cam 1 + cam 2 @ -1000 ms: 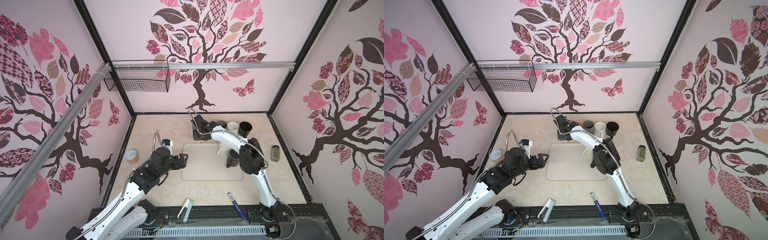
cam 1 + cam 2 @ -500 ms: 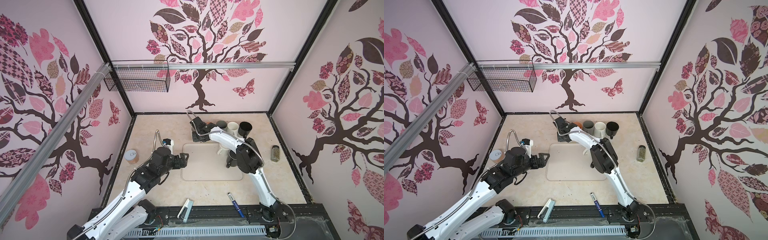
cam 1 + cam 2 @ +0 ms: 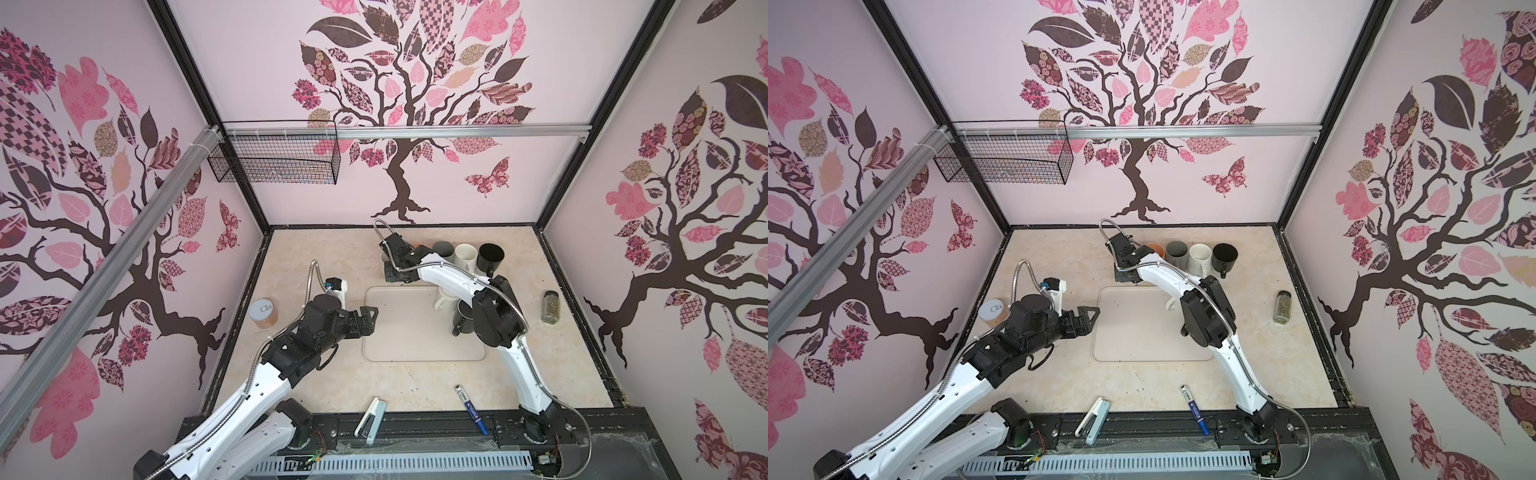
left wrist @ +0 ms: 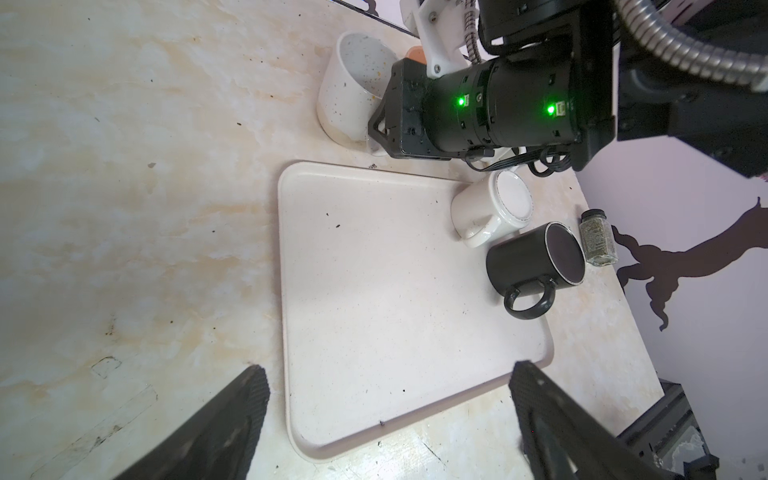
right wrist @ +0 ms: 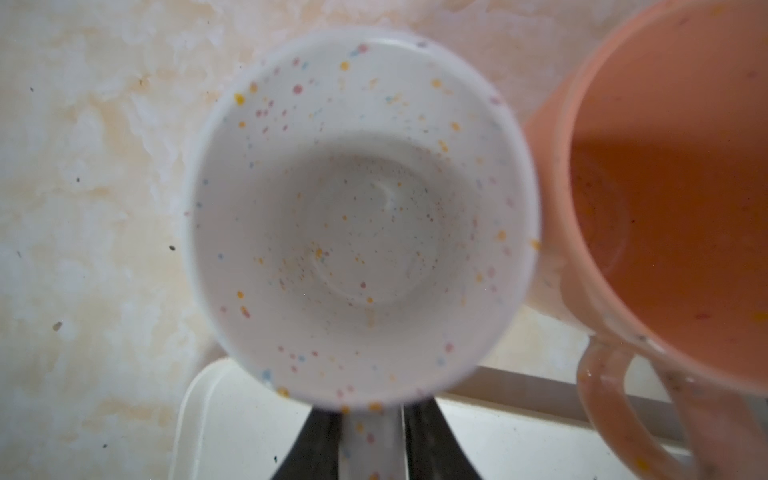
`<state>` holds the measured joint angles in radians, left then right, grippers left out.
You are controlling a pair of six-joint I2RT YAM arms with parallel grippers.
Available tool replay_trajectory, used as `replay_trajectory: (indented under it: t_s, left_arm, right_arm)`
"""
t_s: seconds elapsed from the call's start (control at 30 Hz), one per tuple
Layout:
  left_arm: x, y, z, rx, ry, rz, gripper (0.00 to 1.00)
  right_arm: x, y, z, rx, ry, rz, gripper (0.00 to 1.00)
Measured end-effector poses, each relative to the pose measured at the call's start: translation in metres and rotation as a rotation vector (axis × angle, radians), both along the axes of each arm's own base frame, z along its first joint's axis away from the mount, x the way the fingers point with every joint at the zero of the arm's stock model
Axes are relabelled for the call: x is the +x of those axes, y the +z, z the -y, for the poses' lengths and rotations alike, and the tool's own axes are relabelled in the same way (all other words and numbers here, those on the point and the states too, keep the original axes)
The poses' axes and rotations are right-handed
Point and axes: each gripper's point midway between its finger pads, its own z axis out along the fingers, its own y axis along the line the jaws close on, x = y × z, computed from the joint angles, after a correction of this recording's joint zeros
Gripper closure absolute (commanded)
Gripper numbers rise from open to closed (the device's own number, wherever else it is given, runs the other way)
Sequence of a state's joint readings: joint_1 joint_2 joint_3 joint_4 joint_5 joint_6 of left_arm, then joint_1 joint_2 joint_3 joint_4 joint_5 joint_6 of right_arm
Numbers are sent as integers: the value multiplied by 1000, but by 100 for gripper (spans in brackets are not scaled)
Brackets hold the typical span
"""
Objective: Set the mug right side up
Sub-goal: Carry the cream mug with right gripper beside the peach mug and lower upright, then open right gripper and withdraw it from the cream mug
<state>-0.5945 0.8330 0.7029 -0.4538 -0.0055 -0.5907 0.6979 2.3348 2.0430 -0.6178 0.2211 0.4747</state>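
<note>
Speckled mug upright (beside orange mug), right fingers flanking handle

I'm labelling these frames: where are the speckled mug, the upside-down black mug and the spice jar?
speckled mug (image 5: pixel 361 216), right wrist view, on its inside floor.
black mug (image 4: pixel 523 262), left wrist view, on its side wall.
spice jar (image 4: pixel 598 241), left wrist view, on its glass body.

Glossy speckled ceramic mug, matt plastic tray.
</note>
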Motion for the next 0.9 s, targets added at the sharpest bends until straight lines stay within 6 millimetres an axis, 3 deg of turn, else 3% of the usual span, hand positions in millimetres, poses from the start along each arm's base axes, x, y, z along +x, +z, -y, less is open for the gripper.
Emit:
replay_trajectory:
  t_s: [0.27, 0.5, 0.6, 0.73, 0.9]
  left_arm:
    - [-2, 4, 0, -12, -7, 10, 5]
    - [-3, 6, 1, -18, -9, 14, 4]
    - [-4, 7, 1, -21, -9, 17, 4]
    - [-5, 9, -1, -30, 2, 28, 4]
    - [-6, 0, 3, -63, -10, 38, 4]
  right_arm:
    - [3, 1, -5, 38, -17, 15, 63]
    - [-8, -18, -3, 7, -21, -12, 58]
    - [-12, -15, 1, -21, -19, 5, 55]
    - [-21, 15, 9, -16, -6, 50, 51]
    - [-41, 87, 18, 76, 33, 174, 45]
